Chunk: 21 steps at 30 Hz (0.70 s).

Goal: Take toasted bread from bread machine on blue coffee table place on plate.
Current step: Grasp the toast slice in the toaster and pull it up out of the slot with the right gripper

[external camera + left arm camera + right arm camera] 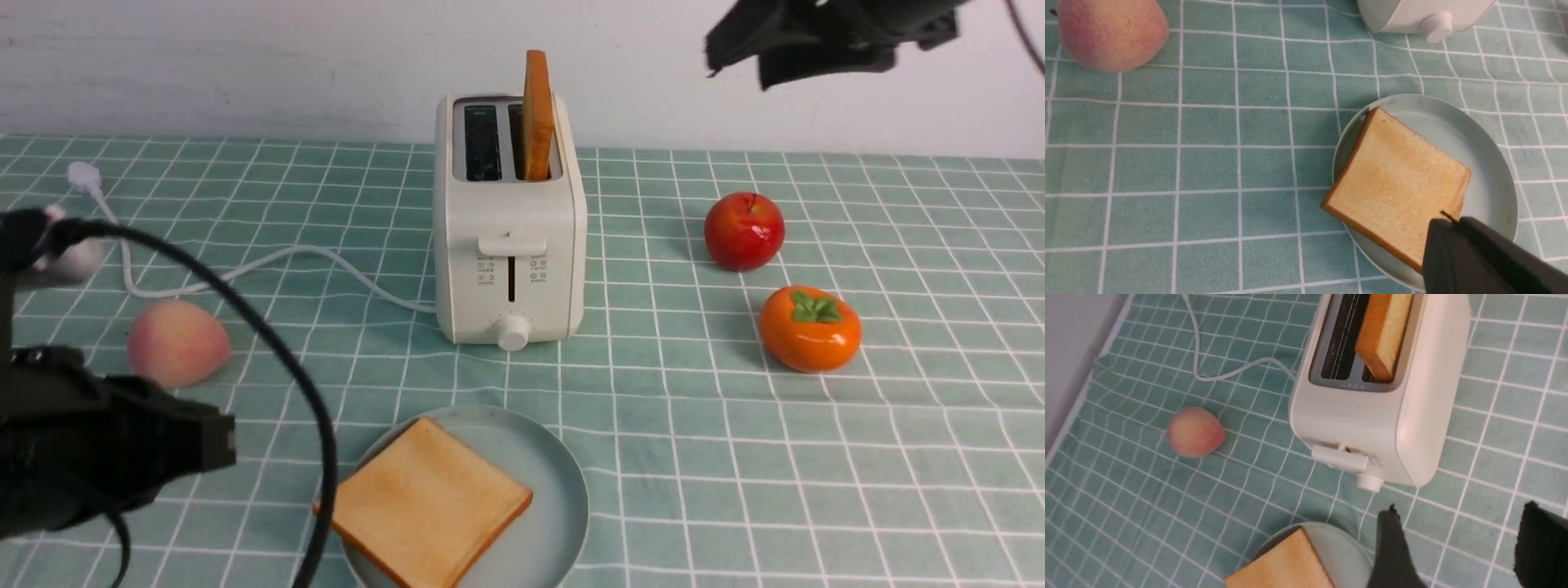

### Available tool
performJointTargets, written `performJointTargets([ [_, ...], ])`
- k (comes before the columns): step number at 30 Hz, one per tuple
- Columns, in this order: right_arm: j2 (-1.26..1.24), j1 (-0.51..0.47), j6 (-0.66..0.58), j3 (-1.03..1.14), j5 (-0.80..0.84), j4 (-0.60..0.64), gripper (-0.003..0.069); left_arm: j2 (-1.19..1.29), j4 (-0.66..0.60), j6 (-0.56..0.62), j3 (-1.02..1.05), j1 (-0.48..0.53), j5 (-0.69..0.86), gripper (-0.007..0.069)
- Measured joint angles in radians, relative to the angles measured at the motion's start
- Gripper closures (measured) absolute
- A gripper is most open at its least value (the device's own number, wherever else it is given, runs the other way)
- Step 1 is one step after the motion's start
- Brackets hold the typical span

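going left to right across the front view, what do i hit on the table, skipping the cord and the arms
peach → plate with a toast slice on it → persimmon; the toaster and apple are left out

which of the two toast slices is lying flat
The slice on the plate: this toast lies face up and tilts on the rim, while the other stands upright in the toaster.

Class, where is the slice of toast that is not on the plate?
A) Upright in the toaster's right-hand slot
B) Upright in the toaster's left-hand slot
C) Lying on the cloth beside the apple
A: the slice stands in the toaster's right-hand slot, its top sticking out.
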Motion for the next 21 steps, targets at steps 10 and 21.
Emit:
performJointTargets([
  [10, 0.340, 0.092, 0.001, -0.269, -0.128, -0.078, 0.0129, -0.194, 0.023, -0.082, 0.181, 0.000, -0.037, 0.0638],
  [21, 0.480, 0.103, -0.001, -0.293, -0.369, -0.011, 0.0123, -0.222, 0.140, -0.141, 0.192, 0.000, 0.030, 0.0638],
])
